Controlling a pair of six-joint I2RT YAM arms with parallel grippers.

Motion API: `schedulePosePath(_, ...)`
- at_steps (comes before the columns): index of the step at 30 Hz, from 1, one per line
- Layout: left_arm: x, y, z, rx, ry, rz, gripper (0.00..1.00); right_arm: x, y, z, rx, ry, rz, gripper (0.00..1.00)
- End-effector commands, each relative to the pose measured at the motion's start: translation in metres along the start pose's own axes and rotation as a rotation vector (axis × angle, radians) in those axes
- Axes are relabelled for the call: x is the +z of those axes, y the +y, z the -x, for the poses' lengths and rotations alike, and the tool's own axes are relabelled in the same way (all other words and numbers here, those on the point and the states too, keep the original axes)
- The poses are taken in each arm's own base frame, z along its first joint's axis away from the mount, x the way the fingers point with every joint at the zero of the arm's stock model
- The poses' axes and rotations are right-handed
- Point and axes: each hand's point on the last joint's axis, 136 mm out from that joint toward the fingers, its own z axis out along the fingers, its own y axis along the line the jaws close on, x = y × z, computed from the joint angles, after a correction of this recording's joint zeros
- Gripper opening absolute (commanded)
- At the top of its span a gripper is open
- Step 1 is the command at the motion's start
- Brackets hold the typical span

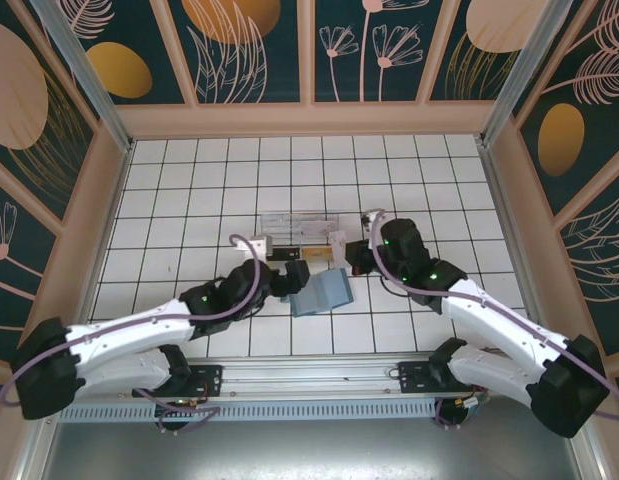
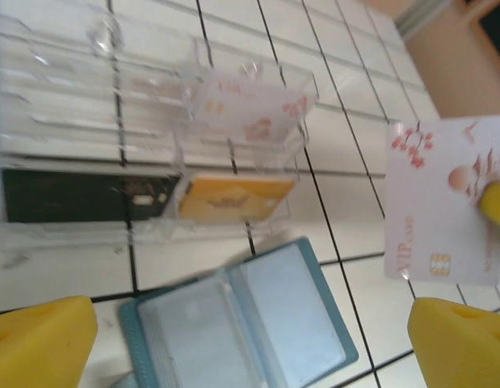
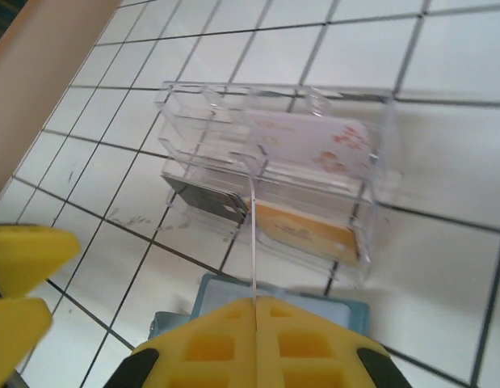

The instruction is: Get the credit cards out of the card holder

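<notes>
Left gripper [image 2: 250, 343]: its yellow fingertips [image 2: 39, 343] are spread wide at the bottom corners of the left wrist view. Nothing is between them, and it hangs over the card holder.
Right gripper [image 3: 255, 314]: its yellow fingers are pressed together on a white card, which shows edge-on as a thin line in the right wrist view.
White card [image 2: 439, 198]: gripped by one edge and held beside the clear box. It has red floral print, a gold chip and "VIP" lettering.
Card holder [image 1: 324, 292]: lies open on the tiled table [image 1: 189, 180], just in front of the clear box and between the two grippers. Its pale greyish-blue pockets face up; I cannot tell whether any cards are inside.
Clear box [image 1: 299, 232]: holds a black card [image 2: 72, 194] and an orange card [image 2: 233, 198] in the near row. A floral card [image 2: 250, 109] sits in the compartment behind the orange one.
</notes>
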Motion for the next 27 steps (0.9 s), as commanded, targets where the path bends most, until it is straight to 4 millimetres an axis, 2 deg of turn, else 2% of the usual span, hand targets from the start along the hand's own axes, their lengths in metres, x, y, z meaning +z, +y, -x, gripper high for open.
schedulePosePath(1,-0.015,0.027,0.014,0.015,-0.117,0.068,0.98,0.006,0.014,0.022,-0.283,-0.068,-0.064,0.0)
schedulePosePath(5,-0.034,0.034,0.026,0.017,-0.202,0.033,0.99,0.021,0.03,0.024,-0.575,-0.037,-0.106,0.0)
schedulePosePath(9,-0.046,0.047,0.027,0.041,-0.248,0.02,0.99,0.031,0.041,0.02,-0.85,0.028,-0.108,0.0)
schedulePosePath(16,-0.063,0.063,0.028,0.063,-0.333,-0.009,0.99,0.065,0.023,0.009,-1.273,0.177,-0.19,0.0)
schedulePosePath(20,-0.066,0.069,0.027,0.061,-0.357,-0.014,0.99,0.086,0.018,0.006,-1.425,0.27,-0.192,0.0)
schedulePosePath(27,-0.068,0.075,0.027,0.06,-0.363,0.008,0.99,0.101,0.014,0.026,-1.478,0.302,-0.195,0.0)
